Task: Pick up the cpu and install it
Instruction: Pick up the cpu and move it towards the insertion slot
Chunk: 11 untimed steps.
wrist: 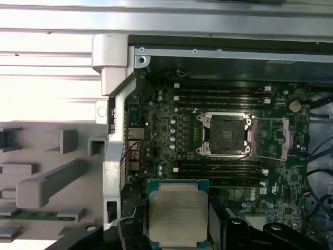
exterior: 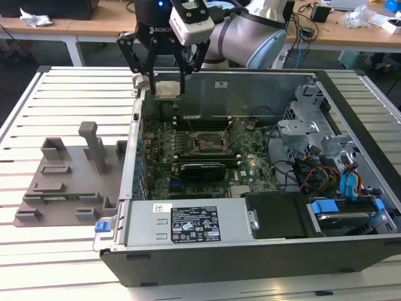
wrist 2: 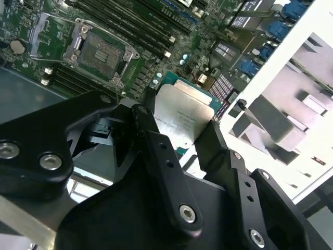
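I saw the black two-fingered gripper (exterior: 167,88) hanging over the far corner of the open black computer case (exterior: 250,254), on the exterior view's left. Its jaws were closed partway on the small flat square cpu (exterior: 168,89) with the pale silver metal top, one finger pressing each of two opposite edges. In both wrist views the cpu (wrist: 178,216) (wrist 2: 182,117) sat level between the fingers (wrist 2: 151,135), silver face towards the cameras, held in the air clear of the green motherboard (exterior: 250,166). The square black-and-metal socket frame (wrist: 226,135) lay well apart from the chip, near the board's middle, its centre bare. A grey moulded fixture tray (exterior: 62,182) rested on the white slatted table (exterior: 69,88) beside the case, on the exterior view's left.
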Tool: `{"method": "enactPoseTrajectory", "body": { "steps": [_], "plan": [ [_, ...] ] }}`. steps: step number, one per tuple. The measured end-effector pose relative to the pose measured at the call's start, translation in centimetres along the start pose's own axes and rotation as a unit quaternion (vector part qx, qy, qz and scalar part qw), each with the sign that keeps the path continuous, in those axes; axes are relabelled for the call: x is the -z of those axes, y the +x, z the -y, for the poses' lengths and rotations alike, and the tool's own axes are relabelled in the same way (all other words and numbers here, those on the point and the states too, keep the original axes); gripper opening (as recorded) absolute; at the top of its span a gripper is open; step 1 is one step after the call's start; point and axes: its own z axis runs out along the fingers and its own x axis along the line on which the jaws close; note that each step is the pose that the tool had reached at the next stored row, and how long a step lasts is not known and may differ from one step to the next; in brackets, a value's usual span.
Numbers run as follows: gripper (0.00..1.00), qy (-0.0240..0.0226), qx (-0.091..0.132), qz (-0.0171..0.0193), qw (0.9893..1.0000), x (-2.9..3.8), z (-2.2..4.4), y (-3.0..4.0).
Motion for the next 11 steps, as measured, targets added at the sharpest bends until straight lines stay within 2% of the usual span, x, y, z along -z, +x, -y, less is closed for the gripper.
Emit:
{"method": "enactPoseTrajectory", "body": {
  "steps": [11],
  "plan": [
    [0.55,0.0,0.0,0.0,1.0,-0.34,-0.01,-0.01]
  ]
}}
